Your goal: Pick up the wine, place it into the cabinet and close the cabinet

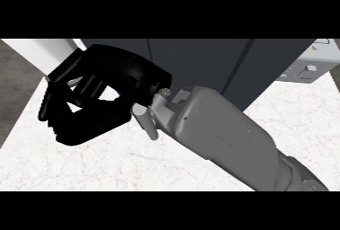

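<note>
Surface (79, 166): white, faintly veined stone that fills most of the view, from the near edge to the far side.
Cabinet (199, 63): tall dark grey box at the far middle of the surface. Thin vertical seams run down its front. The front panels look flush, with no gap showing between them.
Right hand (93, 90): black and very close to the camera, at the left of the view. It is just in front of the cabinet's left corner and hides that corner.
Hand state: the fingers are curled downward and inward, clenched. White surface shows through the gaps between them, and nothing can be seen inside the curl.
Forearm (225, 134): thick and grey, coming in from the near right. It crosses diagonally to the hand and covers the lower part of the cabinet's front and much of the middle of the surface.
Wine: cannot be seen. The hand, the forearm and the cabinet's front block the view, so I cannot tell where it is.
Appliance (309, 65): pale grey box with small controls, at the far right beside the cabinet, partly cut off by the edge.
White block (43, 47): plain and upright, at the far left behind the hand.
Floor (13, 81): dark grey strip beyond the left edge of the surface.
</note>
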